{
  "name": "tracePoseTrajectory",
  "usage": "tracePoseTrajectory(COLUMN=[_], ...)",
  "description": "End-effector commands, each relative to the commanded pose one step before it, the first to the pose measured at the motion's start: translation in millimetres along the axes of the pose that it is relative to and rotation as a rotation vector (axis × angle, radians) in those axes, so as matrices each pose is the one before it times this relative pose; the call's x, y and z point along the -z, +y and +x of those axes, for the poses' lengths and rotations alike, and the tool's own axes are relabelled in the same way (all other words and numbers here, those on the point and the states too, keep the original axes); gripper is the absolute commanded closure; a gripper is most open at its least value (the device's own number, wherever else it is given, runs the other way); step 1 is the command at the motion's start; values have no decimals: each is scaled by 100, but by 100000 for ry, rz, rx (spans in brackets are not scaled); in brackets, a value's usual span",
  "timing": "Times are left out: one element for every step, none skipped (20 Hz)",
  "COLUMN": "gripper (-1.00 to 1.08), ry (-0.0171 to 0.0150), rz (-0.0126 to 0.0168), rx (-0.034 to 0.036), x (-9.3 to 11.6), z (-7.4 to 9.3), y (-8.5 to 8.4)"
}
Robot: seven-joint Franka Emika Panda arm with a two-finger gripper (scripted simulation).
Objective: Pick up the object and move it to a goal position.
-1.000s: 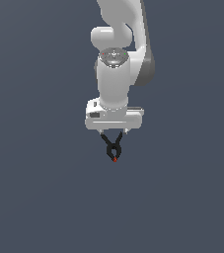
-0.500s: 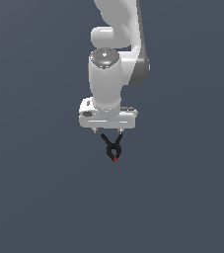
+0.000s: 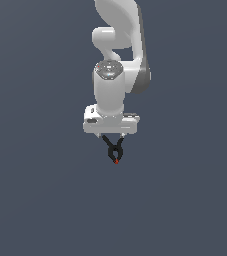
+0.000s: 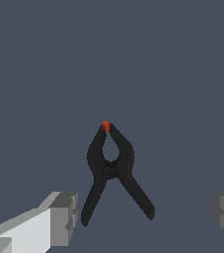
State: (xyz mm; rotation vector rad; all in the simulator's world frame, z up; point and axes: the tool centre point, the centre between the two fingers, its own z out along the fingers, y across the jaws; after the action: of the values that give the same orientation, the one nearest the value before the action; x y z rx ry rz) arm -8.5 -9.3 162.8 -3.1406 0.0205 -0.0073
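The object is a tiny black spring clamp (image 3: 115, 151) with crossed arms and a red tip, lying on the dark grey surface. In the exterior view it shows just below my white hand. My gripper (image 3: 112, 137) is open and sits right over the clamp's handle ends. In the wrist view the clamp (image 4: 110, 165) lies between my two fingers (image 4: 64, 217), which stand wide apart and touch neither arm. Its red tip points away from the hand. My gripper (image 4: 145, 220) holds nothing.
A plain dark grey surface (image 3: 40, 200) fills both views. The white arm (image 3: 117, 60) rises above the hand toward the top of the exterior view.
The hand has shifted slightly to the exterior view's left and come a little lower, and the arm above it has changed pose. The clamp has not moved.
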Motion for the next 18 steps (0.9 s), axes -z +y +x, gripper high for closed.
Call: tracePoseTrajectory(gripper=[-92, -92, -92, -92, -92, -92, -92, -92, -92, -92, -92, -92, -92, -92, -92, -92, -92, -92], ry=[-151, -29, -31, -33, -32, -29, -26, -23, -21, -18, -16, -13, -11, -9, -7, -5, -3, 0], rz=[-86, -33, -28, -22, -12, -4, 2, 7, 11, 13, 14, 14, 14, 12, 10, 8, 5, 0], rx=[1755, 850, 918, 985, 946, 881, 808, 740, 673, 600, 530, 458, 390, 316, 249, 176, 109, 0], x=[-1526, -715, -768, -814, -778, -715, -653, -593, -533, -474, -416, -359, -303, -247, -191, -136, -82, -27], z=[-301, -148, -170, -194, -198, -193, -186, -176, -165, -152, -137, -122, -105, -87, -68, -49, -29, -12], y=[-278, -136, -148, -164, -159, -153, -141, -133, -124, -111, -99, -86, -75, -60, -49, -34, -23, 13])
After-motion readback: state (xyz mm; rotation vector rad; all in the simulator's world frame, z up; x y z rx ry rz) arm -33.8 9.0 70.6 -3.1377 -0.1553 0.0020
